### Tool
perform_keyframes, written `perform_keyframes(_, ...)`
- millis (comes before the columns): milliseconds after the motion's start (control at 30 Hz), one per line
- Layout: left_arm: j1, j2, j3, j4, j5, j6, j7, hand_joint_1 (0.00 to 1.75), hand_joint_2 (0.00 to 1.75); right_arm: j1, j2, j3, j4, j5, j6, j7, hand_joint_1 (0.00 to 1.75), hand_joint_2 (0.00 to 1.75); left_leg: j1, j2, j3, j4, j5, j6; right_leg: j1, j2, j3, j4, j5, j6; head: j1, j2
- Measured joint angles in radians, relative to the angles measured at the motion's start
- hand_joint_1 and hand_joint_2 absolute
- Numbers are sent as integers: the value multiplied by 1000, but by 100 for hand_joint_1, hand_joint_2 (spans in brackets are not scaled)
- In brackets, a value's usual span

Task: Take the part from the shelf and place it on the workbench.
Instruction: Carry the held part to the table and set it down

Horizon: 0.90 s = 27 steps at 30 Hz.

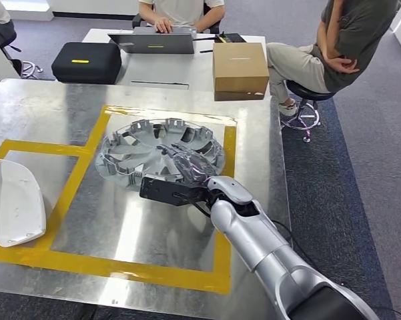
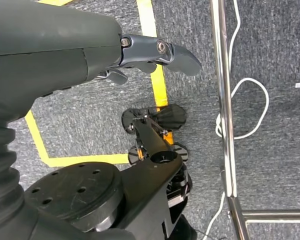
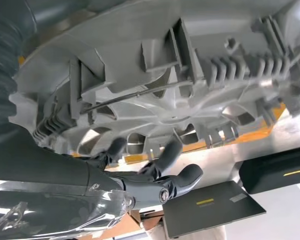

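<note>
Fingers [image 1: 174, 151] of right hand [image 1: 185, 163] partly hide wheel cover [image 1: 137, 143].

grey hubcap [image 1: 160, 152], yellow-taped silver workbench [image 1: 153, 230]

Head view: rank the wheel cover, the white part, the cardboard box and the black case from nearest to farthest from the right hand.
1. wheel cover: right under the right hand, inside the yellow tape square.
2. white part: workbench's left edge.
3. cardboard box: beyond, on the far table's right.
4. black case: far table's left.
The box and the white part are close; that order is tentative.
</note>
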Motion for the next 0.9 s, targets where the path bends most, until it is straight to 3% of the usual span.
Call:
perform_keyframes(133,0,0,0,1,9,-20,10,0,0,4,-1,-2,-5,6,0,3,0,175,0,0,-1,0,0,0,0,0,-1,0,0,0,0,0)
perform_keyframes(267,1,0,0,4,16,-39,33,0,0,10,-1,-2,-8,-1,7,-13,0,0,0,0,-1,0,0,0,0,0,-1,0,0,0,0,0)
perform_keyframes(900,1,-1,0,8,10,-39,76,0,0,16,-1,-13,-8,-65,31,-58,0,0,0,0,-1,0,0,0,0,0,-1,0,0,0,0,0)
